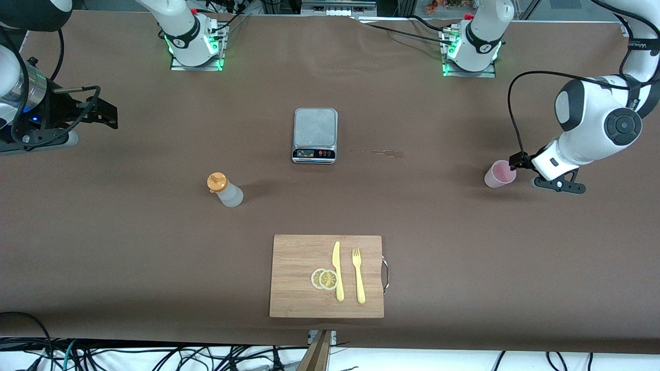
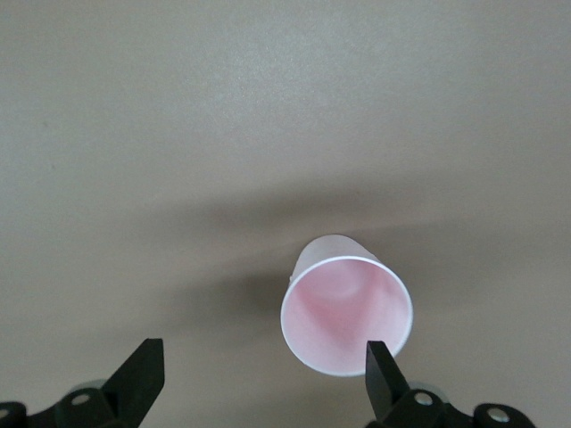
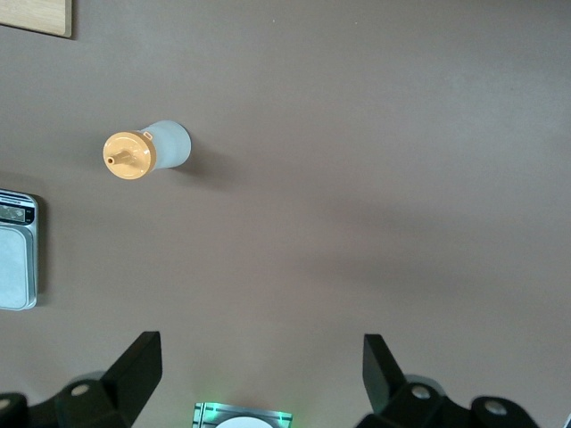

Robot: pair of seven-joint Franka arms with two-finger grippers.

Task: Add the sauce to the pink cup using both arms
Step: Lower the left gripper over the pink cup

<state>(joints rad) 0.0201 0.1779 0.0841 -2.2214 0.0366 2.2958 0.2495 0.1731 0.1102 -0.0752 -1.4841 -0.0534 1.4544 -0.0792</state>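
Observation:
The pink cup (image 1: 499, 174) stands upright toward the left arm's end of the table. My left gripper (image 1: 521, 164) is low beside it, open and empty. In the left wrist view the cup (image 2: 346, 312) sits just ahead of the gripper (image 2: 263, 374), close to one fingertip (image 2: 382, 367). The sauce bottle (image 1: 225, 189), whitish with an orange cap, stands toward the right arm's end. My right gripper (image 1: 105, 112) waits high over the table's edge at that end, open and empty. In the right wrist view (image 3: 259, 366) the bottle (image 3: 147, 152) is far from it.
A grey kitchen scale (image 1: 315, 135) sits mid-table, with a small wet stain (image 1: 384, 152) beside it. A wooden cutting board (image 1: 299, 257) near the front camera holds a yellow knife (image 1: 337, 270), a fork (image 1: 358, 275) and lemon slices (image 1: 325, 279).

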